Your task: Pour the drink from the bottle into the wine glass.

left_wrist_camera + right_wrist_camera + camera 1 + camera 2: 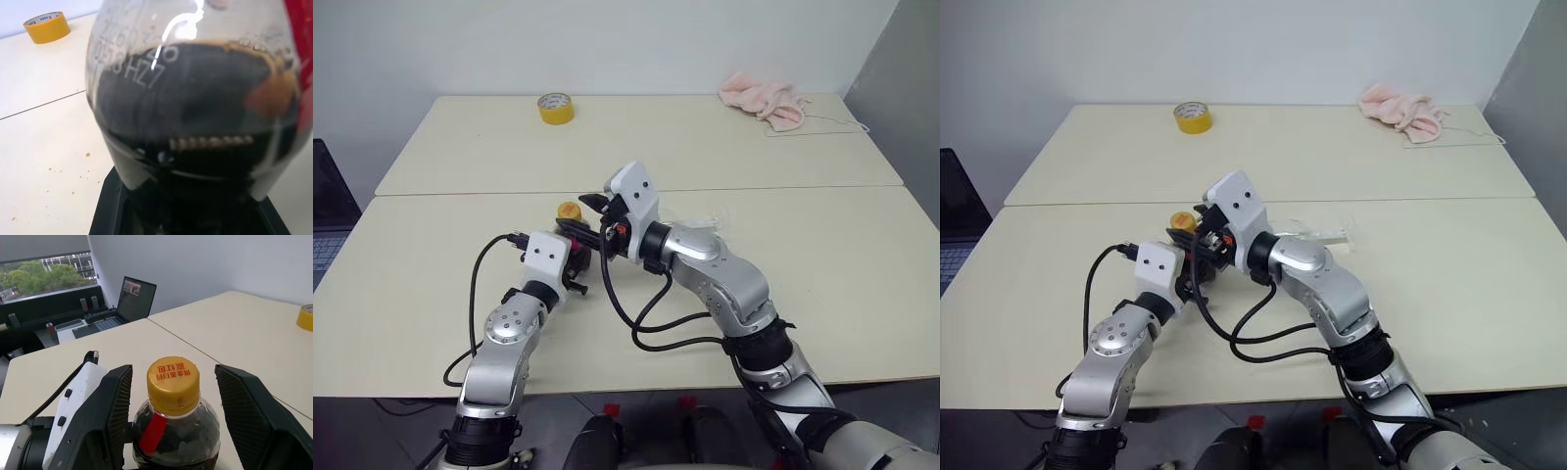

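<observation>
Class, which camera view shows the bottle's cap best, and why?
The right wrist view: the cap sits in full view, its printed top facing the camera, between the open right gripper. The eye views show it as a yellow spot beside the grippers. The left wrist view shows the bottle body with the drink.

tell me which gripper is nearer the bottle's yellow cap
Right. The right gripper has its open fingers on either side of the yellow cap, not touching it. The left gripper is lower, shut on the bottle at its base.
</observation>
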Robot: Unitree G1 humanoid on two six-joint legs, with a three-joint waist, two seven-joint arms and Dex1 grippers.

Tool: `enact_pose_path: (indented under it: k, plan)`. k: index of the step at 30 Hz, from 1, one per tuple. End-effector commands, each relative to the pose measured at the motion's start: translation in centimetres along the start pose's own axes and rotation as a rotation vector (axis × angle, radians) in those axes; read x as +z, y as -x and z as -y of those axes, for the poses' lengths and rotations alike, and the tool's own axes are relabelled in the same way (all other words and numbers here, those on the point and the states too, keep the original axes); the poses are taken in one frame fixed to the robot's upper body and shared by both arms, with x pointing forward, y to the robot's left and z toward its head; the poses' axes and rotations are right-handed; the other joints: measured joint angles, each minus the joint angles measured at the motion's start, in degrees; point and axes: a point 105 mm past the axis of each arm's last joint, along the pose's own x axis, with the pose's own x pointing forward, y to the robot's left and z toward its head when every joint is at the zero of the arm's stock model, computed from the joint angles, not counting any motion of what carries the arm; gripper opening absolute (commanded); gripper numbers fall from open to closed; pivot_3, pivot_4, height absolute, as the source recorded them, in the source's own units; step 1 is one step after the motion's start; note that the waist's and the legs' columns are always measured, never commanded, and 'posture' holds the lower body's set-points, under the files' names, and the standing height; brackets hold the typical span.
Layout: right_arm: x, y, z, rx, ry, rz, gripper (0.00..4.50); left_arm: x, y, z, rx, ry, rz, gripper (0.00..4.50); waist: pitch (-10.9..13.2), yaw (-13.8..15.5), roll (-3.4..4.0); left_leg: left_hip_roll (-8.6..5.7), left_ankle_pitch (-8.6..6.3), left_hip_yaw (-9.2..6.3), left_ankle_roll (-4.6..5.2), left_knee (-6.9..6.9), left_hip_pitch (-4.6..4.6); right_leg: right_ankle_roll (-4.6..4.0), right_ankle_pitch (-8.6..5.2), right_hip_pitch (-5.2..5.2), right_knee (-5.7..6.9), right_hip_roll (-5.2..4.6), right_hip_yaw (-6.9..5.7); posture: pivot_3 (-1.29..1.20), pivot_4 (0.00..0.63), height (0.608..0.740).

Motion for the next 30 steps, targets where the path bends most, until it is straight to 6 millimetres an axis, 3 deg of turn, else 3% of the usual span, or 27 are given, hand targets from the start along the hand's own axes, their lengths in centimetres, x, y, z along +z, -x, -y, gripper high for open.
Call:
enact_pose_path:
  k: [1, 9, 12, 15, 24, 30]
  plan:
    - [1.6, -0.4, -0.4, 0.014, 0.031, 0.057, 2.85, 2.2, 0.0, 0.0, -0.001, -0.017, 0.089, 1.01, 0.0, -0.01, 0.0, 0.0, 0.0, 0.0, 0.0, 0.0, 0.0, 0.0, 0.0, 0.0, 0.0, 0.0, 0.0, 0.0, 0.15, 0.74]
    - [1.3, -0.6, -0.6, 0.03, 0.033, 0.048, 2.85, 2.3, 0.0, 0.1, -0.008, -0.02, 0.092, 1.01, 0.0, -0.02, 0.0, 0.0, 0.0, 0.0, 0.0, 0.0, 0.0, 0.0, 0.0, 0.0, 0.0, 0.0, 0.0, 0.0, 0.15, 0.74]
    - [1.4, -0.6, -0.5, 0.022, 0.027, 0.053, 2.28, 2.3, 0.0, 0.1, -0.008, -0.02, 0.091, 1.01, 0.0, -0.03, 0.0, 0.0, 0.0, 0.0, 0.0, 0.0, 0.0, 0.0, 0.0, 0.0, 0.0, 0.0, 0.0, 0.0, 0.15, 0.74]
    - [1.5, -0.6, -0.3, 0.016, 0.024, 0.059, 1.28, 2.3, 0.0, 0.1, -0.007, -0.02, 0.09, 1.01, 0.0, -0.03, 0.0, 0.0, 0.0, 0.0, 0.0, 0.0, 0.0, 0.0, 0.0, 0.0, 0.0, 0.0, 0.0, 0.0, 0.15, 0.74]
    - [1.0, -0.2, 0.5, 0.082, 0.078, 0.015, 1.25, 2.0, 0.3, 0.2, -0.007, -0.009, 0.08, 1.01, 0.0, -0.03, 0.0, 0.0, 0.0, 0.0, 0.0, 0.0, 0.0, 0.0, 0.0, 0.0, 0.0, 0.0, 0.0, 0.0, 0.15, 0.74]
    - [2.1, -0.5, 3.3, 0.177, 0.166, 0.01, 1.25, 1.9, 0.6, 0.4, -0.028, 0.002, 0.069, 1.01, 0.0, -0.1, 0.0, 0.03, 0.0, 0.0, 0.0, -0.02, 0.01, 0.0, 0.0, 0.0, 0.01, 0.03, -0.02, 0.0, 0.15, 0.74]
